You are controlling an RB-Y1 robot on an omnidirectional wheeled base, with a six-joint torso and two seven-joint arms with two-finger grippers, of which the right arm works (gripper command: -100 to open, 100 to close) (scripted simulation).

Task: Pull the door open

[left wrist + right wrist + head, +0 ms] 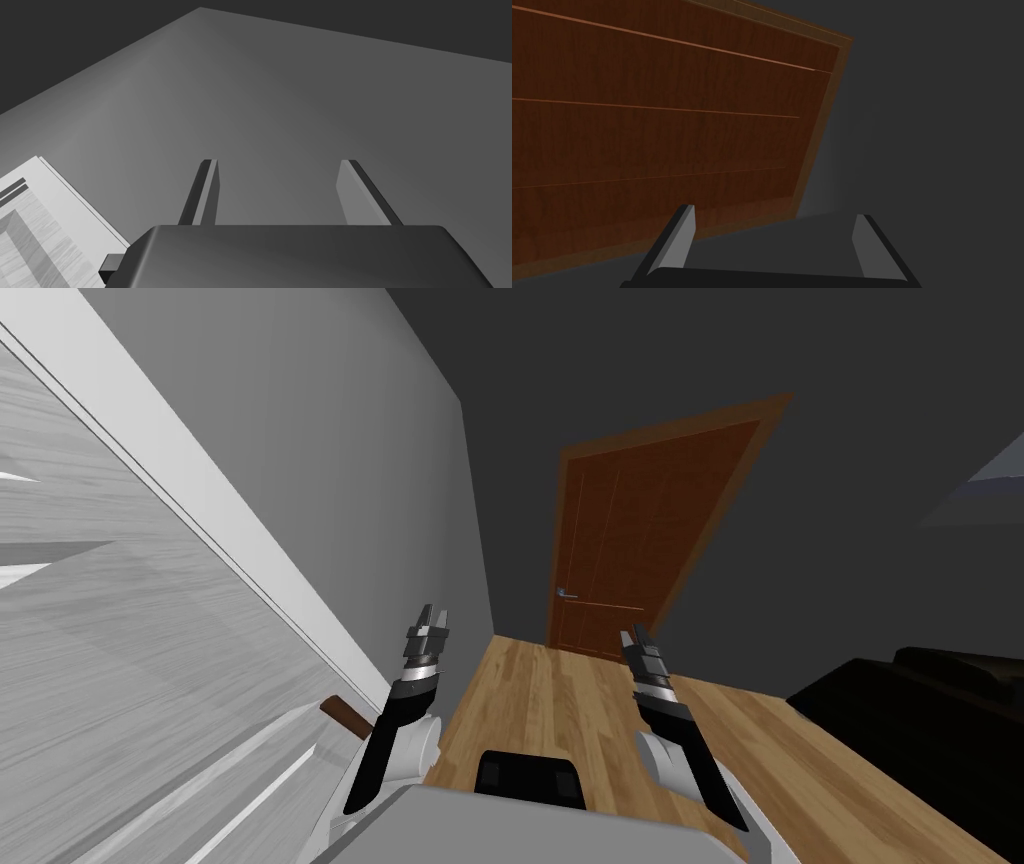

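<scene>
- Brown wood door (640, 538) sits shut in its frame, straight ahead across wood floor (560, 708); lever handle (566, 593) at door's left edge.
- R gripper (634, 635): fingers spread, pointing at door, well apart from handle.
- L gripper (432, 616): fingers spread, left of door, near grey wall (330, 438).

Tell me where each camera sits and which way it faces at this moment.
Head view: on the head, looking steeply down and forward over a wood floor to a brown door and its handle; both forearms, the left gripper and the right gripper show.
Left wrist view: on the left hand, facing a grey wall; its fingers stand open.
Right wrist view: on the right hand, facing the door's panels; its fingers stand open.
Shared: the head and right wrist views both show the door.
</scene>
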